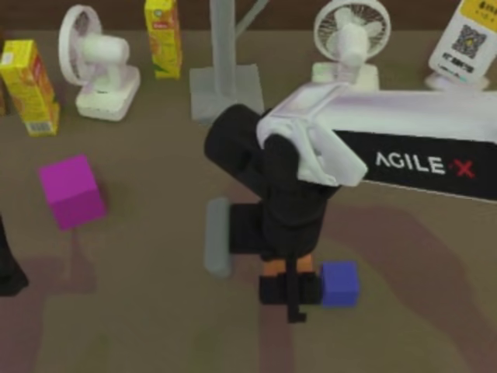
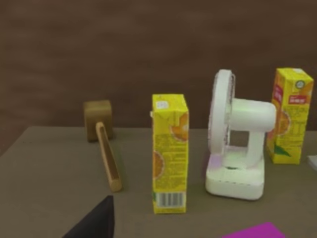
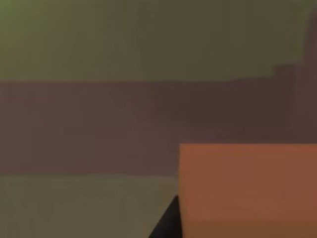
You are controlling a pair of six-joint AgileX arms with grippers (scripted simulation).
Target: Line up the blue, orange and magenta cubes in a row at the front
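Observation:
My right gripper [image 1: 291, 299] reaches down at the front centre, shut on the orange cube [image 1: 272, 266]. In the right wrist view the orange cube [image 3: 247, 191] fills the near corner, with one dark finger [image 3: 168, 223] against its side. The small blue cube [image 1: 339, 283] rests on the table right next to the gripper's right side. The large magenta cube [image 1: 71, 190] stands alone at the left; only a corner of the magenta cube [image 2: 257, 232] shows in the left wrist view. My left arm [image 1: 8, 272] is parked at the left edge.
Two yellow juice cartons [image 1: 29, 87] [image 1: 163, 37], two white fans [image 1: 97, 62] [image 1: 349, 35], a grey stand [image 1: 225, 85] and a QR sign [image 1: 466, 39] line the back. A grey bar [image 1: 217, 237] is part of my right wrist. A wooden mallet [image 2: 106, 148] lies far left.

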